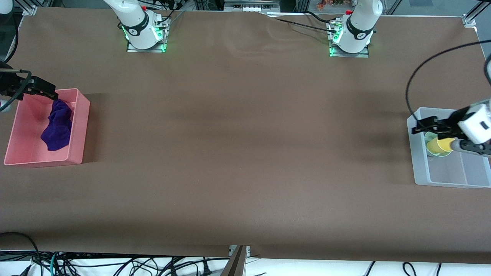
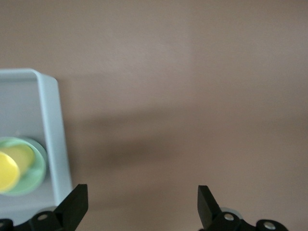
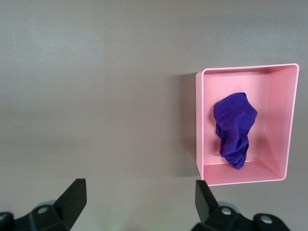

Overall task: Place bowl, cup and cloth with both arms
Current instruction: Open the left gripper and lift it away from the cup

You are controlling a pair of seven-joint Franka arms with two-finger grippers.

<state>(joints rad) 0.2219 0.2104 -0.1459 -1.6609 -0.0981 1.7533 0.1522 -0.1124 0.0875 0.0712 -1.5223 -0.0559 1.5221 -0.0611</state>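
Note:
The purple cloth [image 1: 57, 124] lies crumpled in the pink bin [image 1: 78, 115] at the right arm's end of the table; it also shows in the right wrist view [image 3: 234, 127]. The yellow cup [image 1: 437, 145] sits in the mint-green bowl [image 1: 430, 138], which stands inside the clear bin [image 1: 418, 153] at the left arm's end. Both show in the left wrist view: the bowl [image 2: 34, 168] and the cup [image 2: 6, 172]. My right gripper [image 1: 51, 93] is open and empty over the pink bin's edge [image 3: 139, 199]. My left gripper [image 1: 420, 126] is open and empty over the clear bin's edge [image 2: 142, 204].
The brown table [image 1: 245, 134] stretches between the two bins. The arm bases stand along its edge farthest from the front camera. Cables hang below the nearest edge. A black cable loops above the clear bin.

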